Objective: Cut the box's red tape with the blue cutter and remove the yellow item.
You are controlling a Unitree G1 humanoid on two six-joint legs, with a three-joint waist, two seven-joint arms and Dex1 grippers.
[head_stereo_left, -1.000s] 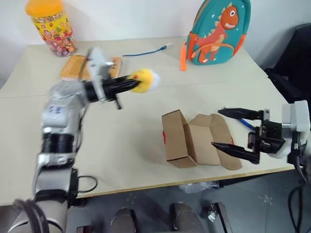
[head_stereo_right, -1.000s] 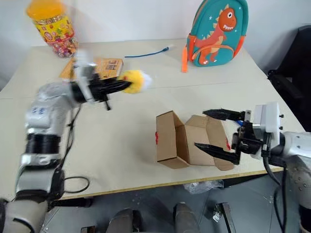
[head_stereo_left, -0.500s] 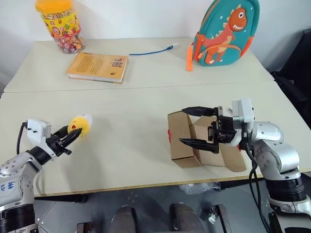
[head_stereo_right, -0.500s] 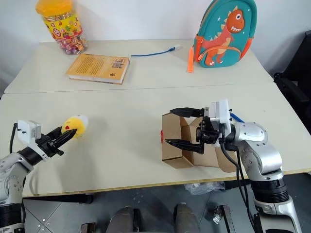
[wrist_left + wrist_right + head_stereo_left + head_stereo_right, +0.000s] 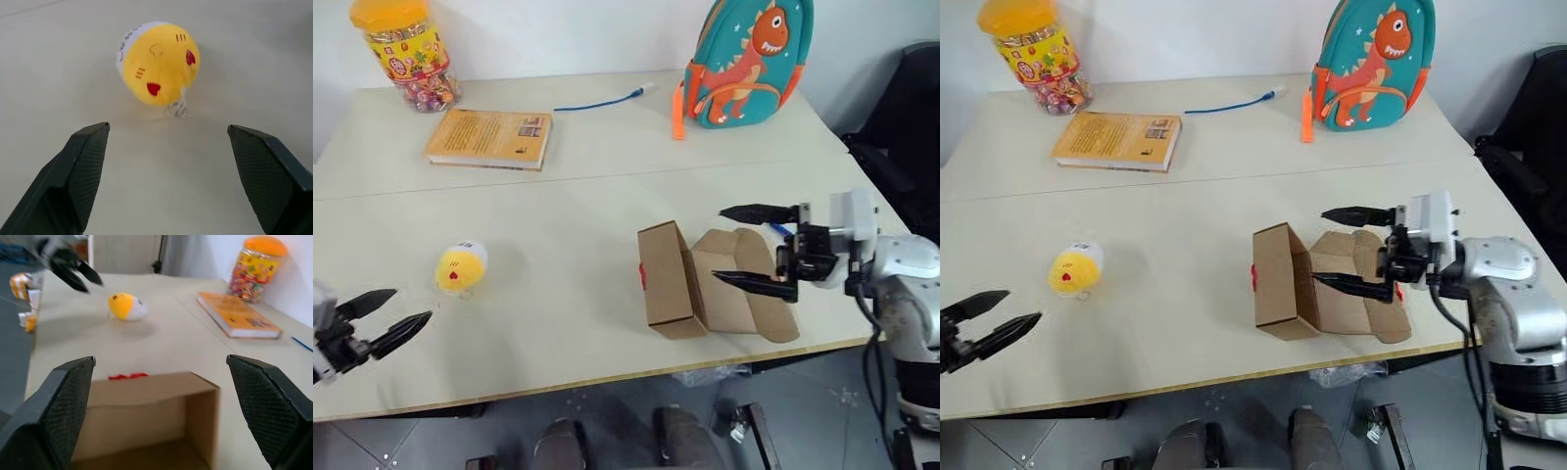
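Beige table (image 5: 568, 294) | yellow item (image 5: 460, 267): rounded plush, red face marks | left hand (image 5: 382, 319) apart | right hand (image 5: 744, 245) apart

- Bare worktop (image 5: 558, 284) lies between the yellow item (image 5: 459, 266) and the box (image 5: 671, 281); passage is unobstructed.
- Left hand (image 5: 382, 318) sits at the near edge, fingers spread, with open surface up to the yellow item.
- Right hand (image 5: 756, 248) straddles the box's opened flaps, blocking that side.
- Book (image 5: 488, 138), candy jar (image 5: 403, 50), blue cable (image 5: 602, 102) and backpack (image 5: 745, 59) line the far edge.
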